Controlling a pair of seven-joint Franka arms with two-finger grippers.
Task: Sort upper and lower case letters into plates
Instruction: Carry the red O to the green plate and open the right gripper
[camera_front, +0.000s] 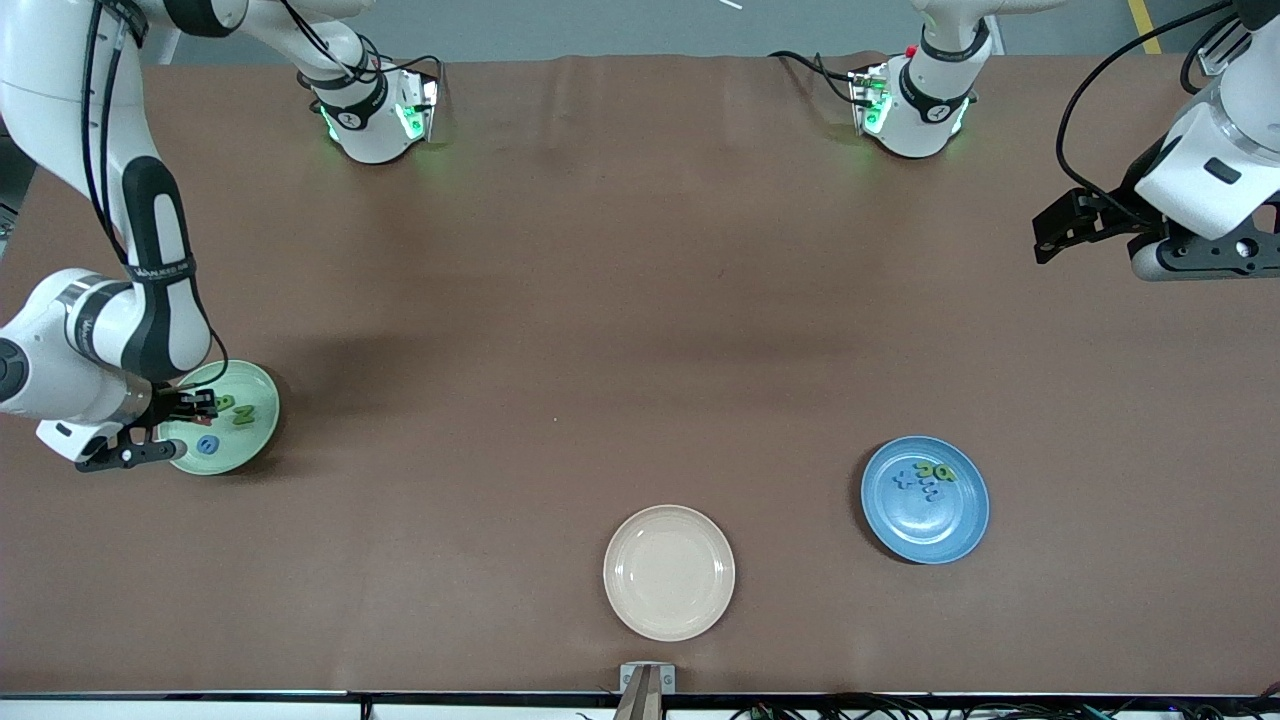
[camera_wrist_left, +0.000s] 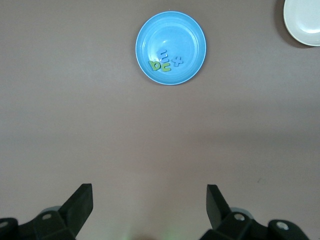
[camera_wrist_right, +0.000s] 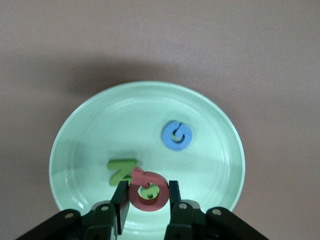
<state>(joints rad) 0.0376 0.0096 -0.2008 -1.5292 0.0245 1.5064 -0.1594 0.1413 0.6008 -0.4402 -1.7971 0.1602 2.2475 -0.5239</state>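
Gripping a red letter (camera_wrist_right: 148, 191) between its two fingers, the right gripper (camera_front: 190, 408) hangs low over the green plate (camera_front: 262, 432), which sits near the right arm's end of the table. In the right wrist view the red letter is held just above the plate's surface, pinched at both sides, with a green letter (camera_wrist_right: 121, 171) lying flat in the plate just beside it and a blue letter (camera_wrist_right: 176, 135) lying apart from both, right of the plate's middle. The front view shows a second green piece (camera_front: 227, 403) in that plate close to the fingers, partly hidden by them. The blue plate (camera_front: 960, 535) lies toward the left arm's end of the table, nearer the front camera than the green one, and holds a small cluster: two green letters (camera_wrist_left: 160, 65) touching each other and two blue letters (camera_wrist_left: 171, 57) right beside them. A cream plate (camera_front: 668, 572) stands bare between the two coloured plates, nearest the front camera. The left gripper (camera_wrist_left: 149, 200) waits high over bare table at its own end, well apart from the blue plate, its fingers spread wide with nothing between them.
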